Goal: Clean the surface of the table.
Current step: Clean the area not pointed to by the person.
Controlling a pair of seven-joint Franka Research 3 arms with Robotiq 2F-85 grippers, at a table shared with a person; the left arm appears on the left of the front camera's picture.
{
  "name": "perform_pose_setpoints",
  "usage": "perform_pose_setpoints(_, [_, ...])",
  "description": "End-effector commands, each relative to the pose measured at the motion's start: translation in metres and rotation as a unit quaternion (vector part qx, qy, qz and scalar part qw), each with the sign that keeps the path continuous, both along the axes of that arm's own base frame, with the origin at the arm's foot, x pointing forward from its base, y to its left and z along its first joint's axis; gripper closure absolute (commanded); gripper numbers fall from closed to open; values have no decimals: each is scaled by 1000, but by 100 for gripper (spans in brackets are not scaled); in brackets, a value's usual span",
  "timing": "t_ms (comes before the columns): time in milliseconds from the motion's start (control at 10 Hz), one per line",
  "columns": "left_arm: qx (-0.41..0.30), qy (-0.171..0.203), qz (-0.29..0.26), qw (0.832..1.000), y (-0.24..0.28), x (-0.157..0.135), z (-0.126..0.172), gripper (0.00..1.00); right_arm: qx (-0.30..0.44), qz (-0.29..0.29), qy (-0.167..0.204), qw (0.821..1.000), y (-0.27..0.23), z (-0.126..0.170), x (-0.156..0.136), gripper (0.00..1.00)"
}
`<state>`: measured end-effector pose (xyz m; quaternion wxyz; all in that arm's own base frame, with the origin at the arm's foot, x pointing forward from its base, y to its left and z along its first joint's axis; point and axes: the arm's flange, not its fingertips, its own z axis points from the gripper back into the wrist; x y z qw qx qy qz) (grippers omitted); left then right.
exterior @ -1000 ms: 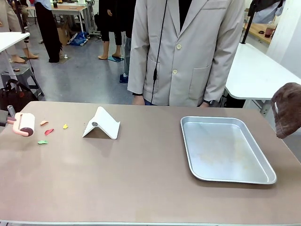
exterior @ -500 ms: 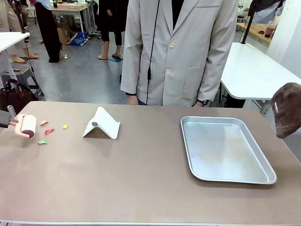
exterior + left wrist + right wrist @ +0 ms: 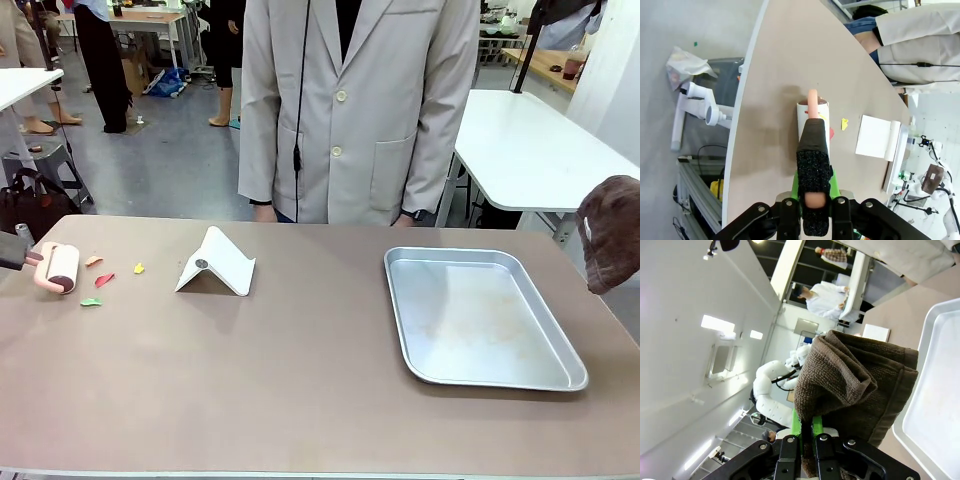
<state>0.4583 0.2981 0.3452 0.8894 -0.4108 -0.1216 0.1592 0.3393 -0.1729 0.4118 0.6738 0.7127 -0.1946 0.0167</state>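
Our desk (image 3: 300, 390) lies in front of us, its long axis running left to right. Our left jaws are closed on the handle of a pink lint roller (image 3: 55, 268) at its left end. Our right jaws pinch a brown towel (image 3: 610, 235) at its right end.

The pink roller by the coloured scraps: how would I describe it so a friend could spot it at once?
Take the wide brown table and go to its left end, away from the metal tray. Beside a few small coloured scraps is the roller, gripped by the left gripper. It alone is a pale drum on a pink handle.
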Motion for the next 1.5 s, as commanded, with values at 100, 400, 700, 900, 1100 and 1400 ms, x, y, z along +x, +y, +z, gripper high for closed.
perform_pose_setpoints(100, [-1, 18, 10, 1000, 2, 12, -5, 78, 5, -2, -6, 1000, 1, 3, 0, 91])
perform_pose_setpoints(400, [13, 37, 13, 999, -6, 19, -19, 78, 5, -2, -6, 1000, 1, 3, 0, 91])
perform_pose_setpoints(700, [16, 36, 1, 999, -27, 22, -26, 78, 5, -2, -6, 1000, 1, 3, 0, 91])
perform_pose_setpoints(900, [20, 37, 7, 999, -40, 26, -31, 78, 5, -2, -6, 1000, 1, 3, 0, 91])
perform_pose_setpoints(1100, [18, 35, 2, 999, -60, 27, -36, 78, 5, -2, -6, 1000, 1, 3, 0, 91])
perform_pose_setpoints(1400, [23, 29, -21, 999, -94, 25, -41, 78, 5, -2, -6, 1000, 1, 3, 0, 91])
